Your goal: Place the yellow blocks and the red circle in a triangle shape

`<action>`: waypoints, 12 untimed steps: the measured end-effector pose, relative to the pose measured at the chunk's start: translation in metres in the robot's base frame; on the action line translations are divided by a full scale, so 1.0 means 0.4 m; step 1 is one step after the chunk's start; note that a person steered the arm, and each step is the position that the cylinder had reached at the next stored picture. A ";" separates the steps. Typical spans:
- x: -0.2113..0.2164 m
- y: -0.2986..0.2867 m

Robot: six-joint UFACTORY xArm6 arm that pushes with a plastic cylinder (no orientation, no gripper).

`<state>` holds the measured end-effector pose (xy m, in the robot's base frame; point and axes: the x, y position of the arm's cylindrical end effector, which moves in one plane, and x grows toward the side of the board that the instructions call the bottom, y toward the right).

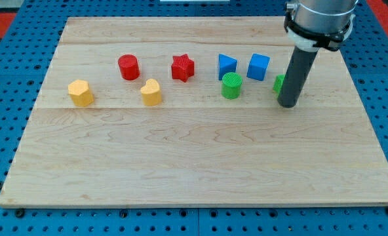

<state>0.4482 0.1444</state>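
A: Starting at the left of the board, what are we looking at?

B: We are seeing the yellow hexagon block sitting furthest left, then the red circle a little farther back, then the yellow heart block nearer to us again. The three are lying apart from one another, none touching.

A: So are they already forming a triangle?

B: Loosely, yes. The two yellow ones are making a near base and the red circle is sitting behind and between them, closer to the heart. We are judging it as a flat, lopsided triangle, so some tidying is probably remaining.

A: And moving right?

B: The red star is standing just right of the group, then a blue block, a green cylinder in front of it, and a blue cube. Another green block is peeking out, mostly hidden behind our rod.

A: Where is our tool?

B: My tip is resting on the board at the right, just beside that hidden green block and well apart from the yellow blocks and red circle. It is a bare rod, holding nothing.

A: What is left, then?

B: We are thinking the tip needs crossing to the left to sharpen the triangle.
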 end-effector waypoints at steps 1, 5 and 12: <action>0.028 -0.271; 0.046 -0.565; -0.200 -0.640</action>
<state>0.3680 -0.1117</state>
